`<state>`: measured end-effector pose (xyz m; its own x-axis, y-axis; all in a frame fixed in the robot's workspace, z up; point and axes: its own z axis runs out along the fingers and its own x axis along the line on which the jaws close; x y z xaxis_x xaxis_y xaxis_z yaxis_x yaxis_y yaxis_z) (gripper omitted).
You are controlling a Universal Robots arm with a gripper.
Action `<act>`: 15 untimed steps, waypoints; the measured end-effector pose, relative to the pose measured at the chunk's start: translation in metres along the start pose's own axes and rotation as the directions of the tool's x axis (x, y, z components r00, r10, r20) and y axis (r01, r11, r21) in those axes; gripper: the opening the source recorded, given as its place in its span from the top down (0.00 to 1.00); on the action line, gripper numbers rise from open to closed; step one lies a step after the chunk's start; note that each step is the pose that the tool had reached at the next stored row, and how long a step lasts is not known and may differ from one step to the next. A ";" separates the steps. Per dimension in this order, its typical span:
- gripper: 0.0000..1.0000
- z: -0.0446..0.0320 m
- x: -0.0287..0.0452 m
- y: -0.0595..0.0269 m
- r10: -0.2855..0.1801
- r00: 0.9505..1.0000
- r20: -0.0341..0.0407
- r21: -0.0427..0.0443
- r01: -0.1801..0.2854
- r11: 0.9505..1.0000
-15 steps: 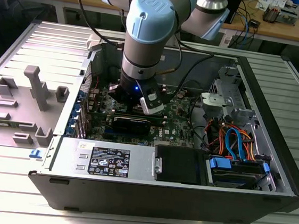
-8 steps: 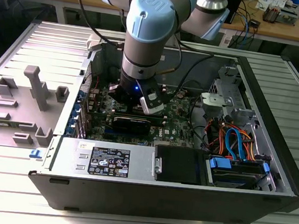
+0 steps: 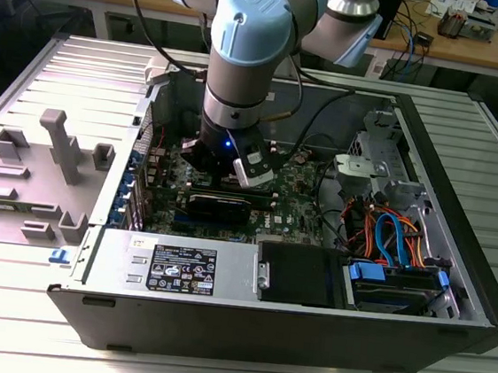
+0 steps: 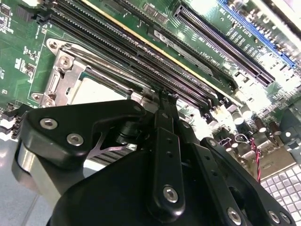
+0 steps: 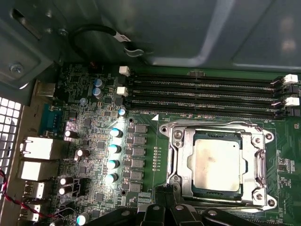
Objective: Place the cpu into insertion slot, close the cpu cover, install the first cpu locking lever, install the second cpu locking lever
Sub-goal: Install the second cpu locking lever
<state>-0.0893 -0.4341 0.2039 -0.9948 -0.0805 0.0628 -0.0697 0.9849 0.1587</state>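
Silver-grey cpu [image 5: 217, 162] sits in the insertion slot [image 5: 217, 194] under the lowered cpu cover [image 5: 181, 162] in the first wrist view, just beyond the gripper [image 5: 164, 207] at the socket's edge. In the second wrist view, the gripper [image 4: 162, 101] hangs tight over the cpu [image 4: 94, 92], fingers seemingly together. In the exterior view, the arm [image 3: 243, 70] reaches into the open computer case [image 3: 456, 253], above the green motherboard [image 3: 296, 205].
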 end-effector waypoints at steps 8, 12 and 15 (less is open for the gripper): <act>0.89 -0.0087 0.0004 0.0040 0.002 1.000 -0.002 0.026 -0.002 1.000; 0.89 -0.0179 0.0008 0.0076 0.004 1.000 -0.004 0.052 -0.004 0.999; 0.89 -0.0202 0.0009 0.0084 0.004 1.000 -0.004 0.056 -0.004 0.998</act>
<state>-0.0893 -0.4289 0.2251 -0.9948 -0.0769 0.0673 -0.0698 0.9922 0.1032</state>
